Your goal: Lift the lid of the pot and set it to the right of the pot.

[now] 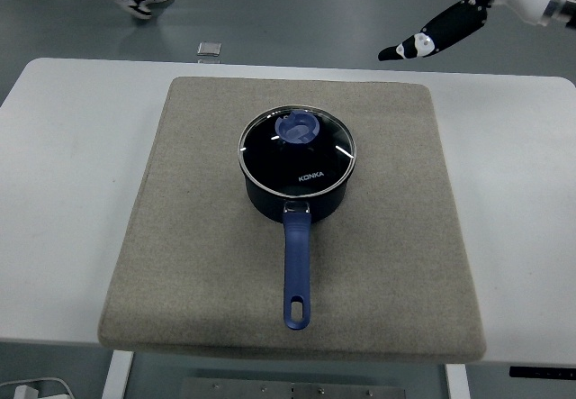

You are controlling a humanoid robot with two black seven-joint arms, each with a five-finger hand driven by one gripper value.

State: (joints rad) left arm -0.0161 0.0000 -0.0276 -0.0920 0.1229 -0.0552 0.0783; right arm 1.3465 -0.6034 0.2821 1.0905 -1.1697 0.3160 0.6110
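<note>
A: The right hand (432,34) has its fingers (400,52) loosely spread and empty, up past the tabletop's (63,147) far edge, well away from the pot (297,187).

B: Yep, the lid (297,153) is on the pot, mid-mat (378,264). I'd pinch the blue knob (296,129) from above, lift straight, then set down right.

The white worktop (72,192) has rounded far corners. A square grey felt mat (189,264) lies flat on its middle and covers most of its depth, with bare white surface at the left and at the right. The mat's near edge lies along the worktop's near edge.
</note>
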